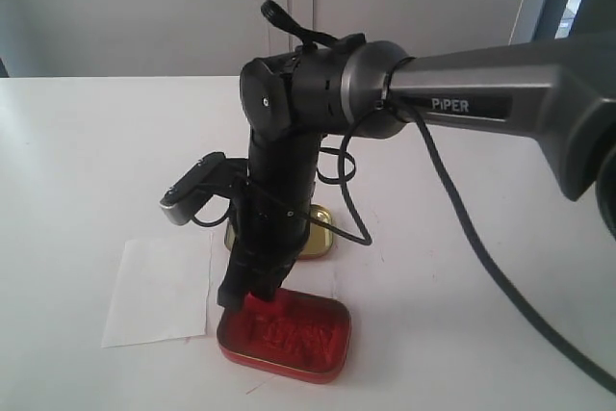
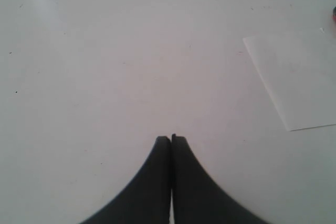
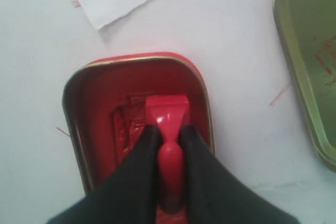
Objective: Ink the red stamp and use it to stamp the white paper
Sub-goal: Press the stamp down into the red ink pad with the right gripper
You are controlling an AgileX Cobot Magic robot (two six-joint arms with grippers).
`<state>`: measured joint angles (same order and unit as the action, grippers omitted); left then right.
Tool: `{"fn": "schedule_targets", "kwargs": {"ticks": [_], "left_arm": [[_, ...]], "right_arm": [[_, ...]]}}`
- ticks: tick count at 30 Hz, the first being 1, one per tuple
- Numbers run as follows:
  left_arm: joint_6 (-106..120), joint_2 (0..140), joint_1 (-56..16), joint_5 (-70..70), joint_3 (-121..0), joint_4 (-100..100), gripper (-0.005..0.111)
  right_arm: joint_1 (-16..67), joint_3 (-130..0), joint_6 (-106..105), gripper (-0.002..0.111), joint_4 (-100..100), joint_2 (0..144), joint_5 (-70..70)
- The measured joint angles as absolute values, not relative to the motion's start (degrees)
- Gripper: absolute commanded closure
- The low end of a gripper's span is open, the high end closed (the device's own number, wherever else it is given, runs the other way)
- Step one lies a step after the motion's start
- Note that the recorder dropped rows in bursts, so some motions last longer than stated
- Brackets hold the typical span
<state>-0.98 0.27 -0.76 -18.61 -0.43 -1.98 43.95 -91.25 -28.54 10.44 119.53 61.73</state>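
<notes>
A: What does the outside camera give us?
B: The right hand [image 1: 252, 294] points straight down into the open ink tin [image 1: 279, 365] near the front of the tabletop [image 1: 77, 161]. The white paper [image 1: 159, 291] lies flat just beside the tin, on its left in that view. The gold tin lid [image 1: 322, 236] sits behind the arm. The stamp is hard to make out from here.
A: And the left wrist camera?
B: The left hand [image 2: 171, 139] has its jaws pressed together with nothing between them, over bare tabletop. A corner of the paper shows off to one side.
A: The right wrist camera?
B: There the red stamp [image 3: 167, 109] is plain. Its knob handle is pinched between the two fingers, which stand only partly apart. Its block base appears to rest on the red paste inside the tin.
A: So this is the inking step. How should it be done well?
B: I'd judge a flat, even press best, with no rocking, then a straight lift so the face doesn't smear. The hold on that small knob looks narrow, so I'd carry it across gently. Then set it square on the paper, well inside the edges.
</notes>
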Motion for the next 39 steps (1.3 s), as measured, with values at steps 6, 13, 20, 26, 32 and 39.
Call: {"fn": "schedule_targets", "kwargs": {"ticks": [6,13,20,26,32,39], "left_arm": [[-1.0,0.3,-0.8,-18.6,-0.4,-2.0,0.107],[-1.0,0.3,-0.8,-18.6,-0.4,-2.0,0.107],[-1.0,0.3,-0.8,-18.6,-0.4,-2.0,0.107],[-1.0,0.3,-0.8,-18.6,-0.4,-2.0,0.107],[-1.0,0.3,-0.8,-18.6,-0.4,-2.0,0.107],[-1.0,0.3,-0.8,-18.6,-0.4,-2.0,0.107]], "right_arm": [[44.0,-89.5,-28.1,0.108,12.5,119.5,58.1],[44.0,-89.0,-28.1,0.108,13.1,119.5,56.5],[44.0,-88.8,-28.1,0.108,13.1,120.5,56.5],[44.0,-89.2,-28.1,0.108,13.7,121.7,57.2],[43.8,-89.6,-28.1,0.108,14.0,122.5,57.8],[43.8,-89.6,-28.1,0.108,14.2,123.1,57.9]]}}
